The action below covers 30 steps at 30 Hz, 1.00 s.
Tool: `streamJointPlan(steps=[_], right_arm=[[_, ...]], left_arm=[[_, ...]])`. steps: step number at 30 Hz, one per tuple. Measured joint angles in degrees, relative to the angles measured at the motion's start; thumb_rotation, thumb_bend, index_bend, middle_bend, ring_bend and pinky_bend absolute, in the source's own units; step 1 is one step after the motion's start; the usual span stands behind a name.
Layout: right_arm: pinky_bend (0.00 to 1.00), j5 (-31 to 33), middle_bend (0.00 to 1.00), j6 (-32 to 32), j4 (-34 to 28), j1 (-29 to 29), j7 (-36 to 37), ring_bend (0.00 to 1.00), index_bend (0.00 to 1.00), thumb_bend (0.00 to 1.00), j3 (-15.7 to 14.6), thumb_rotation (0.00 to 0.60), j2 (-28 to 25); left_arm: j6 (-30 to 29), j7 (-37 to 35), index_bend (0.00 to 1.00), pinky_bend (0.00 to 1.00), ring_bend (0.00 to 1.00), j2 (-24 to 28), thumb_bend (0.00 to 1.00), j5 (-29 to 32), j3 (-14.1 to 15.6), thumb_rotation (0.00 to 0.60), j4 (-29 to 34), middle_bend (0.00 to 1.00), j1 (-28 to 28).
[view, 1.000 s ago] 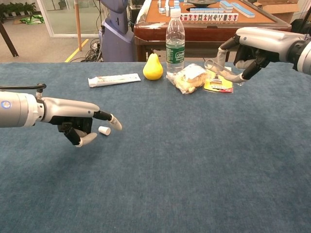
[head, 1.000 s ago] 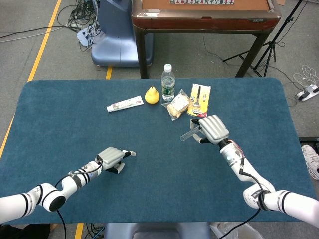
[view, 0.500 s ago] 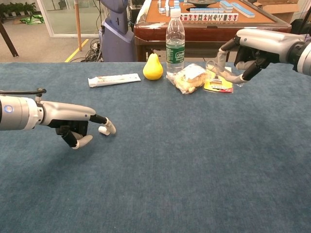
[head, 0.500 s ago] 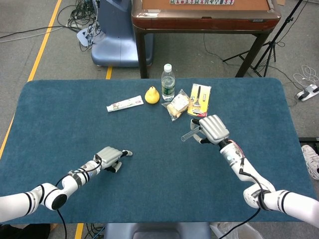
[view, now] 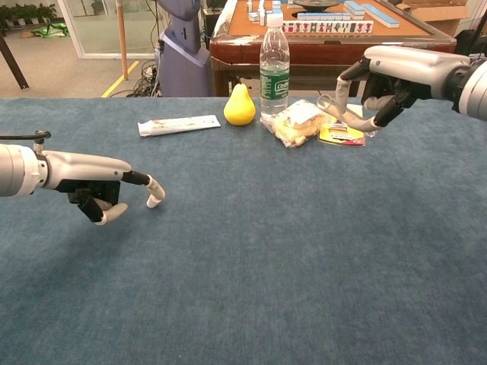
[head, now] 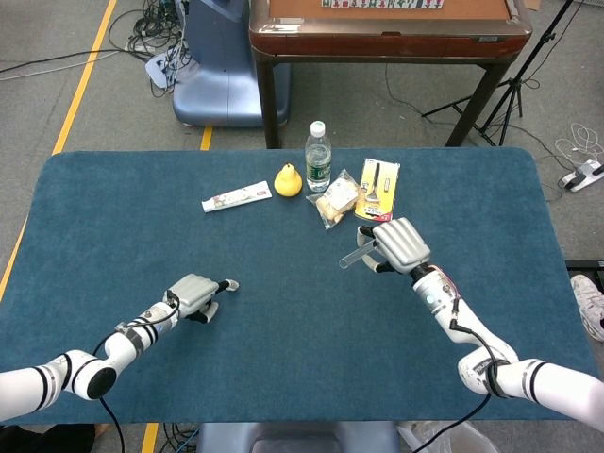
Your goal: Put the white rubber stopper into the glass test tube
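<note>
- The left hand (view: pixel 95 190) hangs low over the near left of the desk (view: pixel 274 289), one finger stretched out and the rest curled under. It has slid toward its own side since a second ago.
- The white stopper (view: pixel 153 201) lay bare on the cloth then. Now only a white bit shows at the tip of that outstretched finger, and I cannot tell it apart from the fingertip, nor whether the hand grips it or only nudges it.
- My judgement: the stopper has been dragged along rather than lifted, so the pickup is not yet secured.
- Further back on the right, the right hand (view: pixel 396 72) grips the test tube (view: pixel 341 112) above the desk, its open mouth tilted toward the left, barely moved.
- Stopper and tube are well apart.
</note>
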<state>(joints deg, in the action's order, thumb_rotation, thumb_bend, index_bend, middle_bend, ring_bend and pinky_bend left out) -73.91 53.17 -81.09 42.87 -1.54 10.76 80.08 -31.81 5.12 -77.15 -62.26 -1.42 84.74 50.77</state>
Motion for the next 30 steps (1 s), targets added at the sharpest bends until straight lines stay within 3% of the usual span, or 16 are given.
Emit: streamJointPlan(steps=[12, 25, 30], right_arm=[[1.0, 0.47, 1.0, 0.06, -0.87, 0.01, -1.18, 1.0, 0.89, 0.45, 0.11, 0.6, -0.21], [1.0, 0.96, 1.0, 0.28, -1.65, -0.37, -1.92, 1.0, 0.89, 0.45, 0.04, 0.6, -0.86], [1.0, 0.88, 1.0, 0.31, -1.78, -0.47, -1.71, 1.0, 0.89, 0.45, 0.03, 0.6, -1.1]], left_arm=[[-1.31, 0.64, 0.18, 1.0, 1.0, 1.58, 0.62, 0.59, 0.26, 0.6, 1.97, 1.0, -0.26], [-4.01, -1.16, 0.21, 1.0, 1.0, 1.97, 0.61, 0.11, -1.77, 0.6, 3.82, 1.0, -0.67], [-7.86, -3.89, 0.26, 1.0, 1.0, -0.45, 0.39, -4.12, -2.97, 0.6, 1.56, 1.0, -1.81]])
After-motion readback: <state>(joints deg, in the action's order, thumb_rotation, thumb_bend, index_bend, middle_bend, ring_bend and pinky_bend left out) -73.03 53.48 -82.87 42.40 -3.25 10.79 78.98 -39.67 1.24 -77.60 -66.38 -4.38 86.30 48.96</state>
